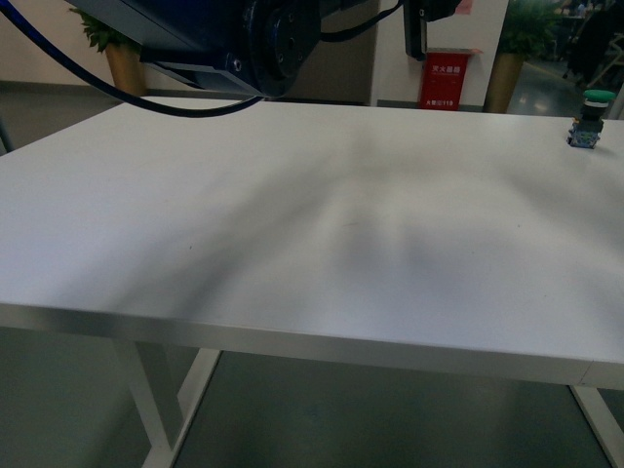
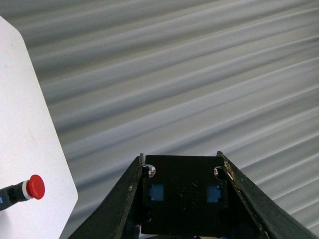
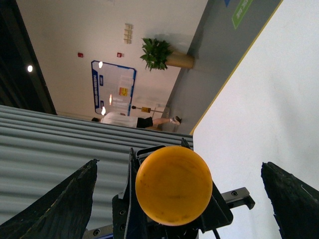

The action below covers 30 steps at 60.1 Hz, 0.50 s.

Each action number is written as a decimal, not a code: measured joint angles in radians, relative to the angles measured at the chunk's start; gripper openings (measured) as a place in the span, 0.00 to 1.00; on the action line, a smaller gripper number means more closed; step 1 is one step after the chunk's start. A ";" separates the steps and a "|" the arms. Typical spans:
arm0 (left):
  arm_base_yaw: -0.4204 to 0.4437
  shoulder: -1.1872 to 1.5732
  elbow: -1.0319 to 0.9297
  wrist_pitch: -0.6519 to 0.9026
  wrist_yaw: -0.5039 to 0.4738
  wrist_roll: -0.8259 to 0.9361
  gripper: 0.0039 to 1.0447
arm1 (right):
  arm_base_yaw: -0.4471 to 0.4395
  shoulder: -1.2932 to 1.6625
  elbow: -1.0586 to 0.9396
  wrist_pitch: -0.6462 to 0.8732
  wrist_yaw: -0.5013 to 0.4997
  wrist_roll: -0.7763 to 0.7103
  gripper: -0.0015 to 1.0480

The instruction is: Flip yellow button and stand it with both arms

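Observation:
My left gripper (image 2: 182, 162) is shut on the yellow button (image 2: 182, 193); in the left wrist view only its black contact block with two blue squares shows between the fingers (image 2: 124, 199). In the right wrist view the button's round yellow-orange cap (image 3: 173, 185) faces the camera, held in the left gripper's dark jaws. My right gripper (image 3: 179, 199) is open, its fingers (image 3: 70, 204) wide apart on either side of the cap and not touching it. In the front view only a glossy dark arm (image 1: 234, 39) shows at the top; the button is out of view there.
A green-capped switch (image 1: 589, 119) stands at the far right of the white table (image 1: 292, 214). A red-capped switch (image 2: 25, 189) stands near a table corner in the left wrist view. Potted plants and a red box stand beyond the table.

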 joint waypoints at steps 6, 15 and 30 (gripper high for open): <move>-0.010 0.000 0.002 -0.009 0.000 0.000 0.35 | 0.006 0.010 0.010 0.006 0.001 0.010 0.93; -0.018 0.000 0.002 -0.018 0.001 0.001 0.35 | 0.021 0.014 0.013 0.031 0.010 0.018 0.93; -0.027 0.001 0.006 -0.026 -0.010 0.000 0.34 | 0.034 0.020 0.029 0.070 0.051 0.007 0.70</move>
